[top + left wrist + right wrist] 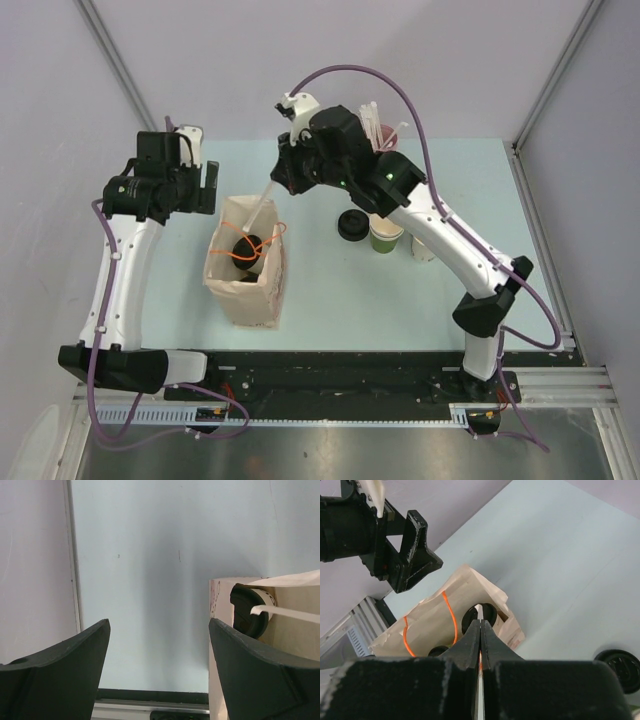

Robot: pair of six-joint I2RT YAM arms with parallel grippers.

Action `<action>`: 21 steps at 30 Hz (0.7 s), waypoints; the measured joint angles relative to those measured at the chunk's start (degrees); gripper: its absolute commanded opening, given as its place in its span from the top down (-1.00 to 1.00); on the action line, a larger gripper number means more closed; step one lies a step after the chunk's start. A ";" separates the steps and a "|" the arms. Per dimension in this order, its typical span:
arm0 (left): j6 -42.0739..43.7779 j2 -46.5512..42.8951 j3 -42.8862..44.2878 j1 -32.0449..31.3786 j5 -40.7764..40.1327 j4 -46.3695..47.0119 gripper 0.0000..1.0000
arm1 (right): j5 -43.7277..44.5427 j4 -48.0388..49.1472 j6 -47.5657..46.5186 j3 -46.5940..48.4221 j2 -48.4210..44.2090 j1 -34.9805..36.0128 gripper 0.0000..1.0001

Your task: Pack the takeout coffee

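— Where's the coffee?
— Two lidded cups sit in the paper bag (245, 285), under the right gripper (480, 627) and just beside the left gripper (158, 630). The green cup (385, 235) stands well to the right gripper's right, with a loose black lid (352, 225) beside it.
— Grips?
— Right pinches a white straw (258, 212), probably paper-wrapped. Left is spread wide, empty.

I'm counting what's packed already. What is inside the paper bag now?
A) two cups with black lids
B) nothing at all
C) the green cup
A: two cups with black lids sit in the paper bag, while the green cup stands outside it on the table.
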 measured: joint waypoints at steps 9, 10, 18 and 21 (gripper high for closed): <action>-0.02 0.02 0.00 0.22 0.57 0.00 -0.71 | -5.07 -0.70 0.20 7.41 8.90 -2.21 1.00; -0.02 0.04 0.00 0.22 0.57 0.00 -0.71 | -5.09 -0.74 0.13 7.43 9.16 -2.21 1.00; 0.00 0.74 0.00 0.26 0.70 0.00 -0.72 | -7.48 -0.55 -1.51 11.37 13.09 -1.79 -0.03; 0.00 1.01 0.00 0.26 0.74 0.00 -0.72 | -8.07 -0.61 -1.60 11.69 13.64 -1.79 -0.46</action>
